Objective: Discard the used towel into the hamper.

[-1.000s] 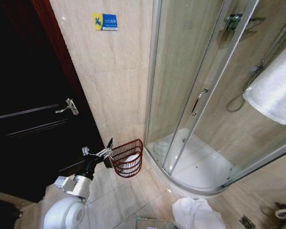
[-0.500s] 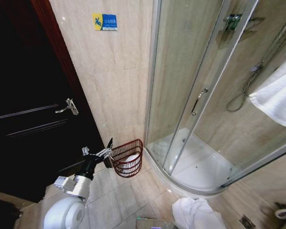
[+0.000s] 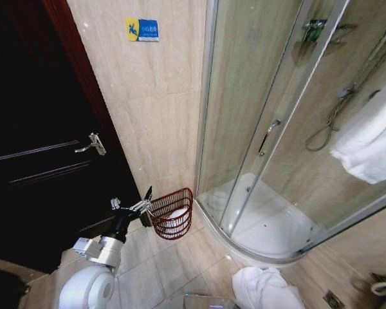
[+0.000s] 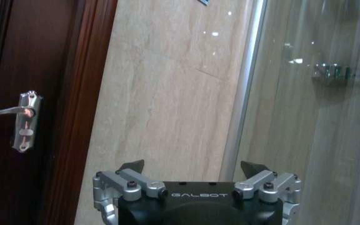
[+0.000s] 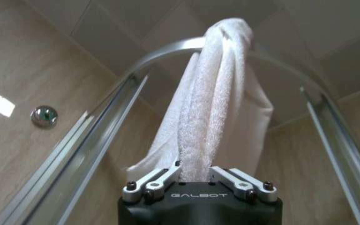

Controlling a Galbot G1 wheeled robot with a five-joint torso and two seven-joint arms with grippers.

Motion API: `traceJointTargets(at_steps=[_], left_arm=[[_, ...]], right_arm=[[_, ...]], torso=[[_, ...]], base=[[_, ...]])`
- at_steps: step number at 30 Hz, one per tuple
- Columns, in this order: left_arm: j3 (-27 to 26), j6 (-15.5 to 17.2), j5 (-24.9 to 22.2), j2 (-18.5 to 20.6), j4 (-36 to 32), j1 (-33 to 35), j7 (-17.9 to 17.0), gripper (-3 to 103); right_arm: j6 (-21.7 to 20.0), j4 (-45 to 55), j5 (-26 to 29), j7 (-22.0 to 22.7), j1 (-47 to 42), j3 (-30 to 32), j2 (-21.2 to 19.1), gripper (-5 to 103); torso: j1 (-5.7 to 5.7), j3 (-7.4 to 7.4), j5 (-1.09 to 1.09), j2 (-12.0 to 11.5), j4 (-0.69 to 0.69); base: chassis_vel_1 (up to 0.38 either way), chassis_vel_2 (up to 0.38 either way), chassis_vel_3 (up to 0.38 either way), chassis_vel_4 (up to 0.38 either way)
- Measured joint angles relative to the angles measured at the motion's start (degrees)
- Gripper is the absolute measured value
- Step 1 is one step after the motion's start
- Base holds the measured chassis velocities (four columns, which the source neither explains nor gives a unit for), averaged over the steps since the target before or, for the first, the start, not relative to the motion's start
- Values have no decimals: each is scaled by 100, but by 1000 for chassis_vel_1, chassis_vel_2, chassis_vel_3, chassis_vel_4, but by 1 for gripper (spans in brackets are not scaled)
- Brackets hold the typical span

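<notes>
One white towel [image 5: 211,98] hangs bunched in the clamped right gripper [image 5: 194,172], high beside the shower glass [image 3: 257,116]. It is well apart from the single hamper [image 3: 172,214] on the floor by the wall, where the left gripper [image 3: 136,205] waits spread wide. Best to carry it low over the rim before releasing; a second white towel [image 3: 265,288] lies on the floor

Premises are presenting as a bathroom. Beige stone-look tiles [image 3: 154,116] are covering the wall and floor. A curved glass shower cubicle [image 3: 270,129] with a white tray [image 3: 270,222] is occupying the right side, a hose [image 3: 325,129] hanging inside it. A dark wooden door [image 3: 45,161] with a metal lever handle [image 3: 93,144] is standing at the left. A small blue sign [image 3: 142,29] is showing high on the wall.
</notes>
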Motion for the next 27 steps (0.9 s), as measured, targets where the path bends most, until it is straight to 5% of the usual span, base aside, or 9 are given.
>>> traceJointTargets(at_steps=[10, 16, 27], left_arm=[[0, 0, 0, 0, 0, 1, 0, 100], [0, 0, 0, 0, 1, 0, 0, 100], [0, 0, 0, 0, 0, 0, 0, 100]], right_arm=[[314, 917, -838, -183, -623, -6, 1140, 5], [729, 1239, -1638, -421, -1074, -429, 2331, 5], [1090, 1551, -2615, -595, -1513, -1270, 3530, 5]], torso=[[0, 0, 0, 0, -2], [0, 0, 2, 0, -2], [0, 0, -2, 0, -2]], base=[[0, 0, 0, 0], [0, 0, 0, 0], [0, 0, 0, 0]])
